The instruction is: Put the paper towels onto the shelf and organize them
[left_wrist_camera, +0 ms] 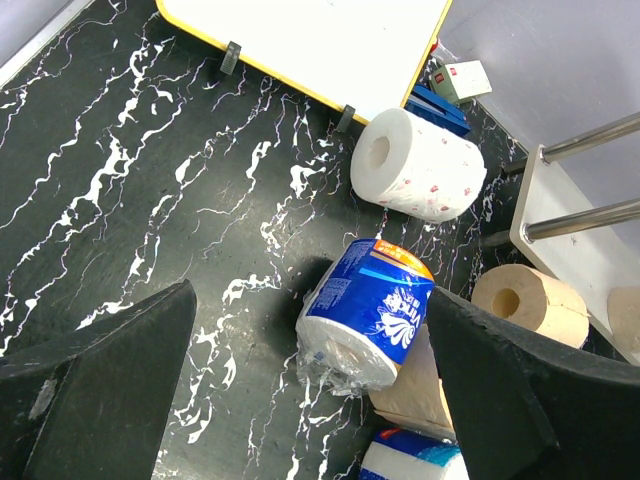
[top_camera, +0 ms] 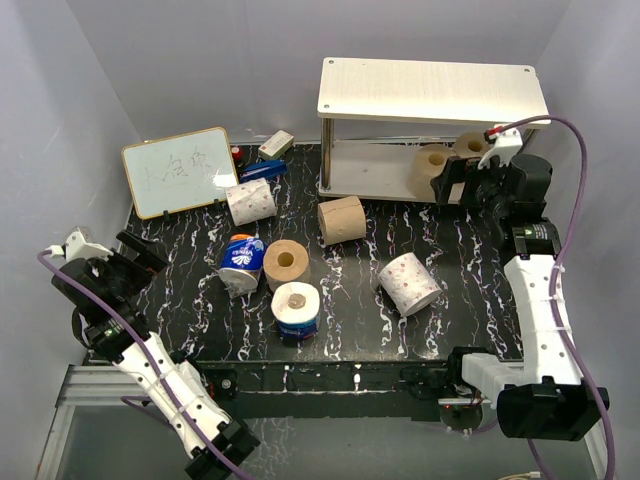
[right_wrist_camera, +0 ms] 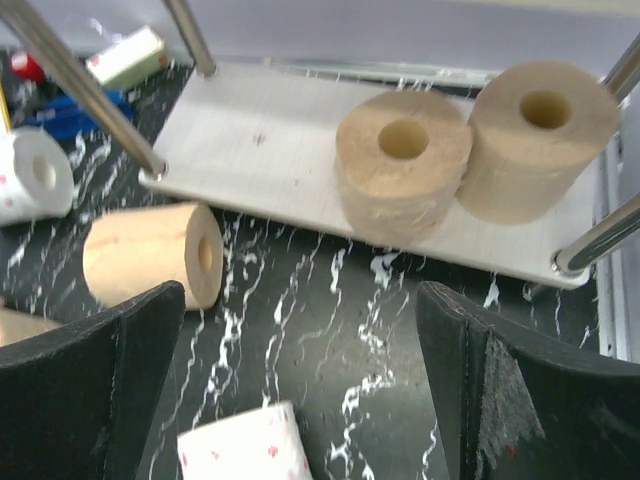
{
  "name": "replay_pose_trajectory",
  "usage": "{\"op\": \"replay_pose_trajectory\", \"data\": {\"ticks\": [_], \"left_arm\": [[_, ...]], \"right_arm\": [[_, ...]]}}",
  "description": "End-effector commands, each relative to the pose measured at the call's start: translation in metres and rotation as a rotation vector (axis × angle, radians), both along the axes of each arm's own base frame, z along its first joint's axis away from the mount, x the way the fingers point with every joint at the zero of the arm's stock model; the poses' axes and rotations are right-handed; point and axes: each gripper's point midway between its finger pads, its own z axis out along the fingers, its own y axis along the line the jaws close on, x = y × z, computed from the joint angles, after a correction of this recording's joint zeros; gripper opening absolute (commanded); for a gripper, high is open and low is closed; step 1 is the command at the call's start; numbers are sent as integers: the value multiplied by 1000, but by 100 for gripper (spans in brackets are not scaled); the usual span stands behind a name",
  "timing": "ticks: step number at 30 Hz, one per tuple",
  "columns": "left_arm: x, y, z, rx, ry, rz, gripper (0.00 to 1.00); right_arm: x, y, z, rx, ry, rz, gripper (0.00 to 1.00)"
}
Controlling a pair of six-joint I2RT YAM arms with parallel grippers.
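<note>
Black marble-patterned table [top_camera: 200, 330] fills the overhead view, with pale grey walls around it. At the far side stands the shelf [top_camera: 430, 90]. Toward the right end of its lower board, the front tan roll [top_camera: 432, 168] and the rear tan roll [top_camera: 470, 143] stand upright, side by side. The right gripper [top_camera: 452, 183] hovers just in front of them. Loose on the table are the tipped tan roll [top_camera: 342, 220], the upright tan roll [top_camera: 286, 262] touching the blue-wrapped roll [top_camera: 238, 262], and the blue-banded white roll [top_camera: 296, 310]. The far spotted roll [top_camera: 250, 200] lies near the whiteboard [top_camera: 180, 170], and the near spotted roll [top_camera: 410, 283] lies closer to the right arm. The left gripper [top_camera: 140, 255] hangs over the table's left edge. Seen from the left wrist, that gripper's jaws are spread wide and grip nothing. The blue-wrapped roll lies on its side ahead of them, and the far spotted roll is beyond it by the whiteboard's foot. Seen from the right wrist, the jaws are likewise wide apart and empty. They frame the two tan rolls on the lower board, with the tipped tan roll on the table to the left and a corner of the near spotted roll below.
</note>
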Motion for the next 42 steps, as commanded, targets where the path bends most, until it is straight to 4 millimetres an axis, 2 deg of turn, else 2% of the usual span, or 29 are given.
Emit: {"op": "replay_pose_trajectory", "data": {"ticks": [1,3,5,6,8,12,14,18,21,26,32,38,42], "left_arm": [[1,1,-2,-6,4,-1,98],[1,2,-4,-10,9,0,98],[1,2,-4,-10,12,3,98],[1,2,-4,-9,11,5,98],[1,2,-3,-7,10,1,98],[1,3,-4,-10,14,3,98],[1,3,-5,-13,17,6,98],[2,5,-7,-20,25,13,98],[1,6,-7,-18,25,23,98],[1,7,-7,-20,26,29,98],[4,9,-11,-40,45,23,98],[1,8,-8,-25,31,30,98],[1,8,-8,-25,32,32,98]], "right_arm": [[-26,16,-32,-68,130,159,98],[-24,24,-57,-50,200,216,96],[-18,36,-90,19,364,275,94],[-19,46,-109,49,462,323,94],[-22,76,-130,52,572,416,98],[-15,128,-137,-34,505,515,98],[-7,143,-134,6,482,562,98],[12,168,-112,95,459,663,98],[31,176,-111,146,425,652,98],[55,175,-142,157,462,583,98],[66,183,-177,185,551,572,95],[77,190,-184,169,547,569,88],[78,199,-186,196,560,609,77]]}}
